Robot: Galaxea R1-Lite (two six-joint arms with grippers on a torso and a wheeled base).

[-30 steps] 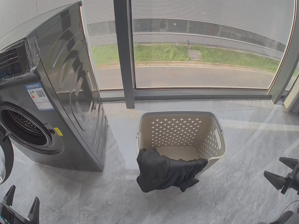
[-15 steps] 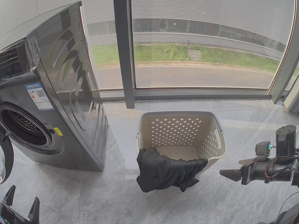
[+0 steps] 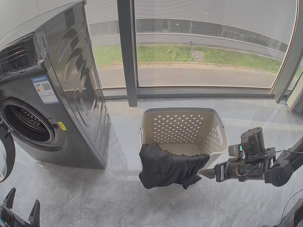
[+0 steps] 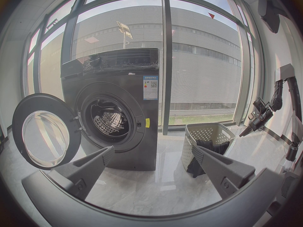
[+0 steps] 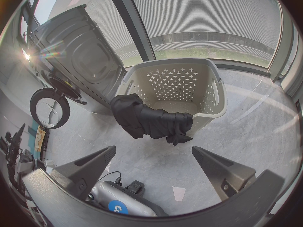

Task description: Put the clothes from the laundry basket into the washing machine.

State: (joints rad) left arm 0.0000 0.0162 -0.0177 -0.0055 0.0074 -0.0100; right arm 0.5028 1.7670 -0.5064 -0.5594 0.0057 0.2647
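Right fingers (image 5: 222, 171) splayed wide, folks, released, nothing between them! That right gripper (image 3: 205, 173) hangs low over the floor (image 3: 157, 205), pointing left at the near right corner of the laundry basket (image 3: 183, 110). Its tip sits just beside the trailing end of the clothes (image 3: 167, 169). Close, but the wrist view shows bare floor between them, so they are apart. Over on the near left, the left fingers (image 3: 34, 208) are released too and empty, the left gripper (image 4: 152, 148) held low and well apart from everything, facing machine and basket alike.

Now the prize: the clothes, one black garment, lie draped along the basket's near rim, bunched at the near left corner and hanging down the outer wall toward the floor. The basket itself is cream plastic with star-shaped holes and a grey rim, standing upright on the grey marble floor in the middle of the scene, with the big window (image 3: 205, 48) on the far side.

Left of the basket stands the washing machine (image 3: 75, 79), dark grey, front-loading. Its round door (image 3: 6, 152) is swung wide open to the near left, and the drum (image 3: 30, 122) shows its perforated metal. Machine and basket stand near each other, a strip of floor between them.
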